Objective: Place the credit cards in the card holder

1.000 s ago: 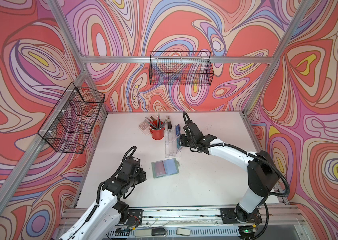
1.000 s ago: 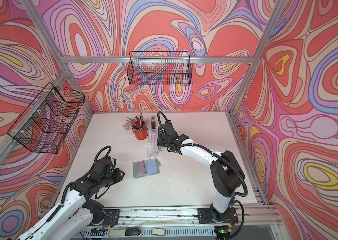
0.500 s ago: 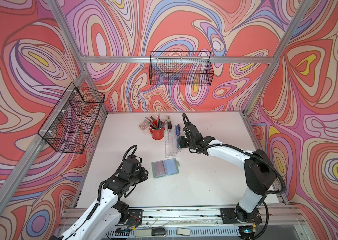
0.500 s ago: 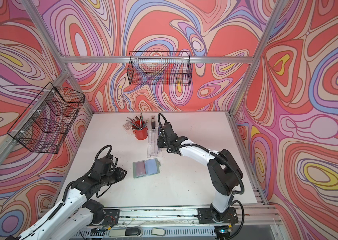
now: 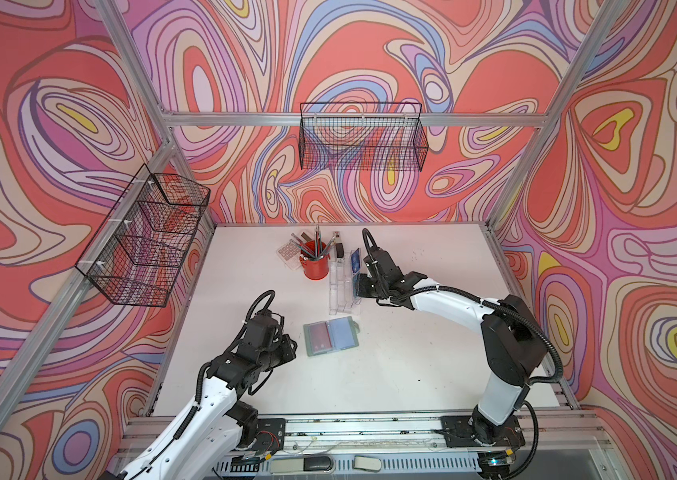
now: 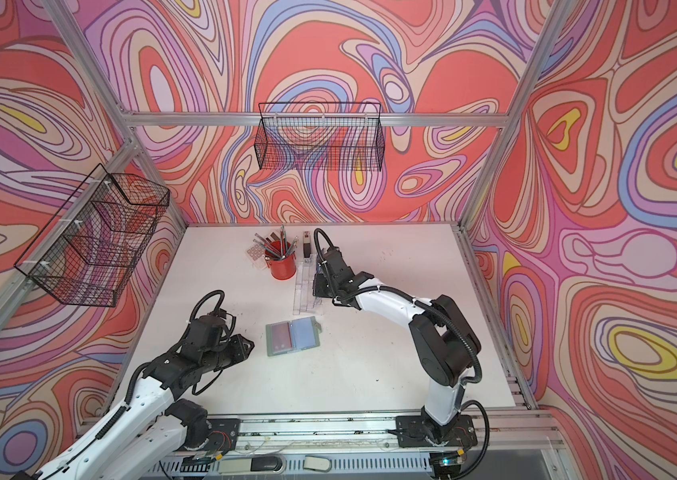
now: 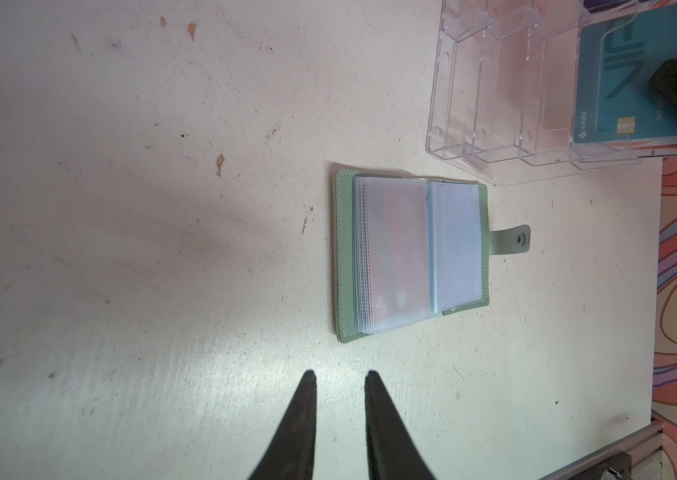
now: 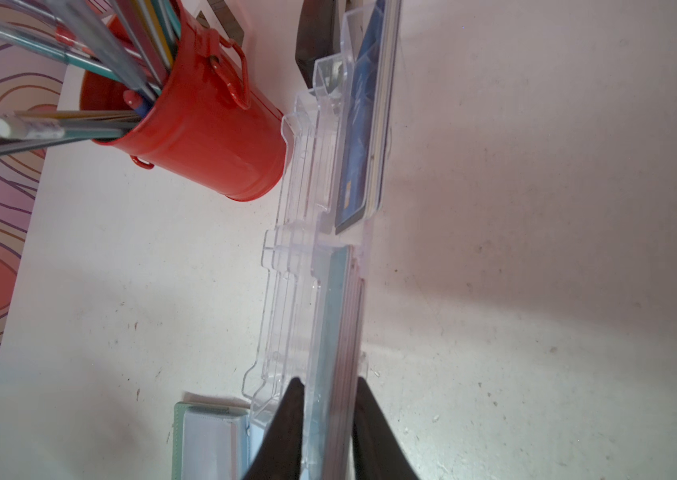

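Observation:
The sage-green card holder [image 5: 330,336] [image 6: 293,337] lies open and flat at mid-table, its clear sleeves up; a reddish card and a bluish one show through them. It is also in the left wrist view [image 7: 407,253]. My left gripper [image 5: 290,346] [image 7: 340,376] hovers just left of it, slightly open and empty. Credit cards stand in the clear acrylic stand [image 5: 341,291]: a blue one [image 8: 359,137] in the far section, and a teal-fronted stack [image 8: 334,316] [image 7: 628,79] in the near section. My right gripper [image 5: 359,286] [image 8: 328,384] is shut on that stack, one finger on each side.
A red pen cup [image 5: 315,266] [image 8: 204,137] stands just left of the stand, with a small calculator [image 5: 288,251] and a dark stapler [image 5: 339,245] behind it. Wire baskets hang on the back wall [image 5: 361,141] and the left wall [image 5: 145,241].
The right gripper's jaws have closed in on the card stack in the stand. The left arm has barely moved.

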